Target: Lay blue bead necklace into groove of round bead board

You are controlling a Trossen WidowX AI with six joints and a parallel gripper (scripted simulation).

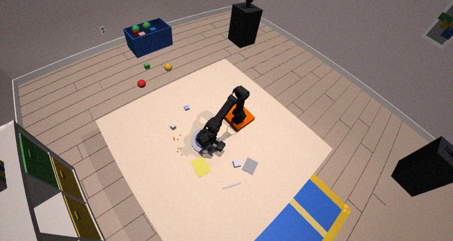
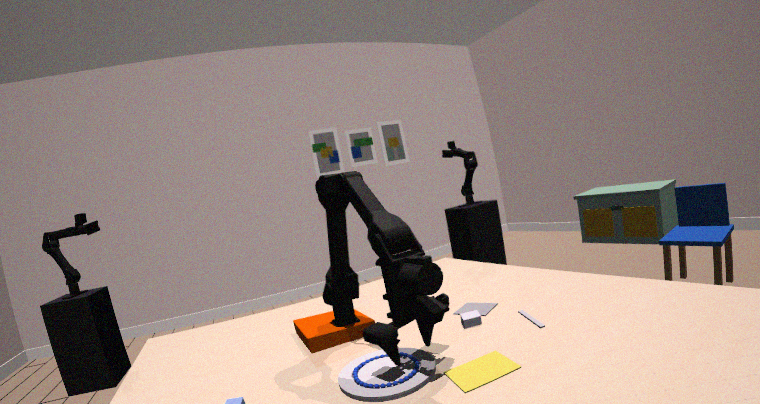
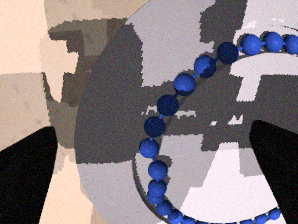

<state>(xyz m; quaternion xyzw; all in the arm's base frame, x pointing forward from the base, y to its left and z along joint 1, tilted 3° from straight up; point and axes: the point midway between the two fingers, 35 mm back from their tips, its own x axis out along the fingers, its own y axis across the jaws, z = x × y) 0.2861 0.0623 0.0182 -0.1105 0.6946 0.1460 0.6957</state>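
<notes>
The blue bead necklace (image 2: pixel 354 372) (image 3: pixel 184 85) lies in a ring on the round bead board (image 1: pixel 192 141) (image 2: pixel 345 381) (image 3: pixel 170 30), along its groove. In the wrist view, several beads at the lower left lie a little inward from the groove's outer edge; I cannot tell whether every bead is seated. Part of the ring is outside that view. My gripper (image 2: pixel 413 354) (image 3: pixel 157 133) is open and empty just above the board, its fingers wide apart on both sides of the necklace's near stretch. In the top view the arm hides much of the board.
A yellow sheet (image 1: pixel 201 167) (image 2: pixel 482 371) lies beside the board. A white block (image 1: pixel 236 163) (image 2: pixel 470 319), a grey sheet (image 1: pixel 250 165) and a thin strip (image 1: pixel 231 185) lie farther off. Small orange bits (image 1: pixel 177 139), a grey block (image 1: pixel 173 127) and a blue block (image 1: pixel 186 107) lie on the other side.
</notes>
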